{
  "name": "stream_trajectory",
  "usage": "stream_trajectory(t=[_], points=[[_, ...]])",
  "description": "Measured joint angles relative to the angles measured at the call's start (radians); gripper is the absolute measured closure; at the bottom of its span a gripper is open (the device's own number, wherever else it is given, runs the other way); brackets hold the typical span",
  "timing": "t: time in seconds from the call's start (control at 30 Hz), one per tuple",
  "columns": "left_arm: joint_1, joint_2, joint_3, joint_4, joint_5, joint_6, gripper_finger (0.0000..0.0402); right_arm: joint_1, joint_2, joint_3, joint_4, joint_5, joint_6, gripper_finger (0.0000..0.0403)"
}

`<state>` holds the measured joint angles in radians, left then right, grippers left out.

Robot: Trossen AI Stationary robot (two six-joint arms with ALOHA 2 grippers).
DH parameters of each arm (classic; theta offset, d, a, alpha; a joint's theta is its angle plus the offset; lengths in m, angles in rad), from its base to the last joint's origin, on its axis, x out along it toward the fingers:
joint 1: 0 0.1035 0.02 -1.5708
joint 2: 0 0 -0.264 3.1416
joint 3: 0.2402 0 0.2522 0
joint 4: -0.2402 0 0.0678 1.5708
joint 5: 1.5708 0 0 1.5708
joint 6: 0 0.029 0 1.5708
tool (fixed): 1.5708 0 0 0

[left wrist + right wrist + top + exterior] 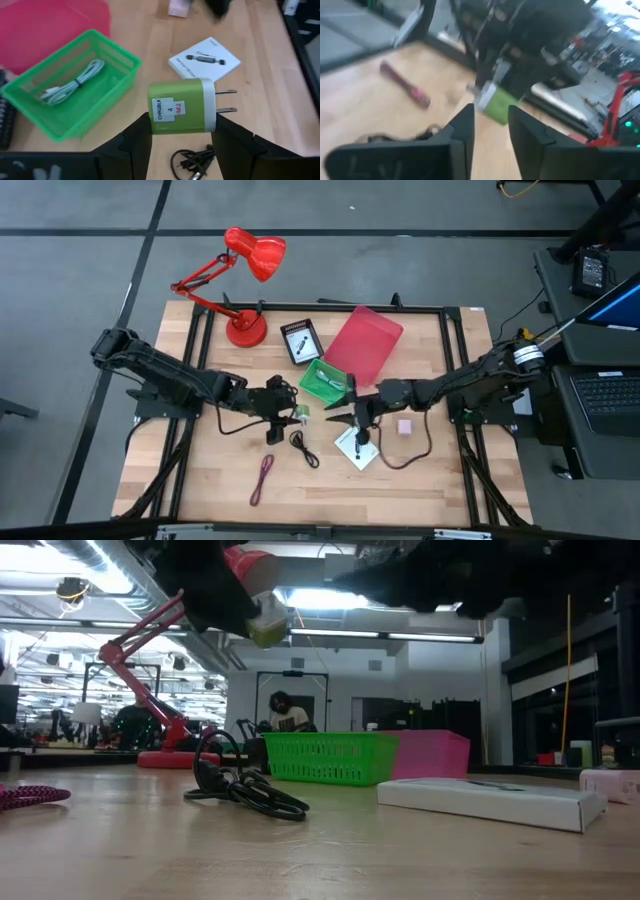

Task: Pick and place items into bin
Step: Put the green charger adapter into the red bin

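Left gripper (pixel 181 131): jaws clamping the green charger (pixel 182 108), holding it above the tabletop (pixel 200 480) beside the green basket (pixel 325 380). Risk: the smooth plug is slipping free, or clipping the basket rim. Right gripper (pixel 358 420): hovering over the white card (pixel 358 448), jaws standing slightly apart, holding nothing.

green basket (pixel 325 381) unobstructed above, red lamp (pixel 245 275) well apart

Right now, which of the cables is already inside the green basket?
The white cable, coiled on the floor of the green basket. The black cable and the maroon cable lie on the bare table.
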<state>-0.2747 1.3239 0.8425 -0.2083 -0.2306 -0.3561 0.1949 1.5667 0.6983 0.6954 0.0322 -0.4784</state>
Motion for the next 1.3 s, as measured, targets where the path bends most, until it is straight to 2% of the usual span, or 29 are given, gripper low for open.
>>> stream_trajectory(t=[0.1, 0.3, 0.5, 0.93, 1.3], points=[[0.018, 0.0, 0.0, 0.015, 0.058, 0.012, 0.0233, 0.0, 0.057, 0.085, -0.126, 0.009, -0.046, 0.0274], [0.031, 0.0, 0.0, 0.013, 0.108, 0.028, 0.0233, 0.005, 0.139, 0.267, -0.367, 0.17, -0.097, 0.0241], [0.031, 0.0, 0.0, 0.003, 0.157, 0.037, 0.0233, 0.012, 0.167, 0.363, -0.489, 0.185, -0.157, 0.0216], [0.077, 0.0, 0.0, -0.005, 0.263, 0.038, 0.0233, 0.081, 0.167, 0.372, -0.461, 0.187, -0.34, 0.0176], [0.08, 0.0, 0.0, 0.009, 0.285, 0.038, 0.0233, 0.086, 0.167, 0.372, -0.403, 0.165, -0.343, 0.0173]])
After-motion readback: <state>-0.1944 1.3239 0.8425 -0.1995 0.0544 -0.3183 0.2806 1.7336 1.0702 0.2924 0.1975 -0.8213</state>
